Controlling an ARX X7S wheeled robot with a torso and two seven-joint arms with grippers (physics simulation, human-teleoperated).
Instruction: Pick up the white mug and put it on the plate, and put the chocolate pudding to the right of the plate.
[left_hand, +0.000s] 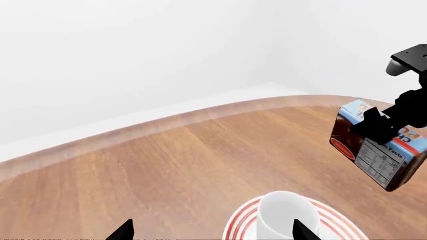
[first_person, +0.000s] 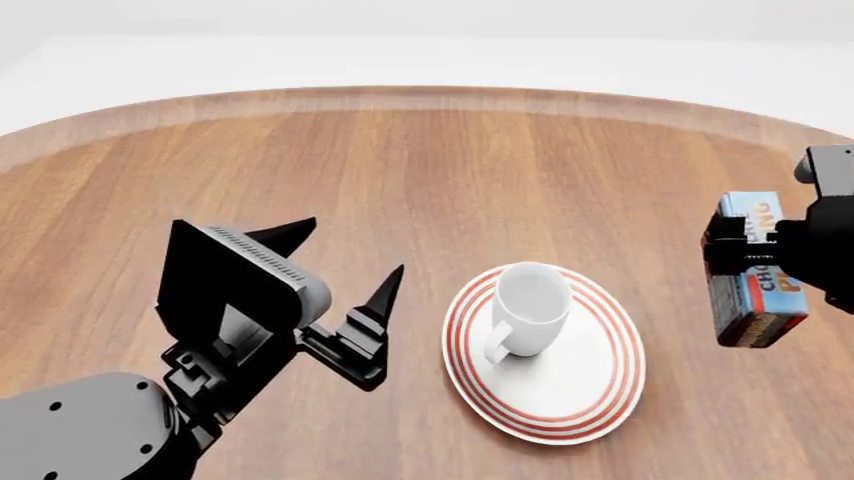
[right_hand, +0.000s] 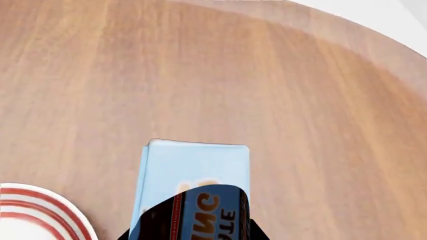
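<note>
Chocolate pudding (first_person: 758, 285) hung pinched in our right gripper (first_person: 742, 250), right of the plate (first_person: 587, 392) carrying the white mug (first_person: 526, 308); our left gripper (first_person: 350, 292) stood spread nearby.

The left gripper (first_person: 350, 262) has black, pointed, wedge-shaped fingers on a black block with a ribbed edge and a rounded grey housing. Behind it sits a grey joint shell dotted with small dark screw holes. The right gripper (first_person: 742, 250) is matte black and angular.
</note>
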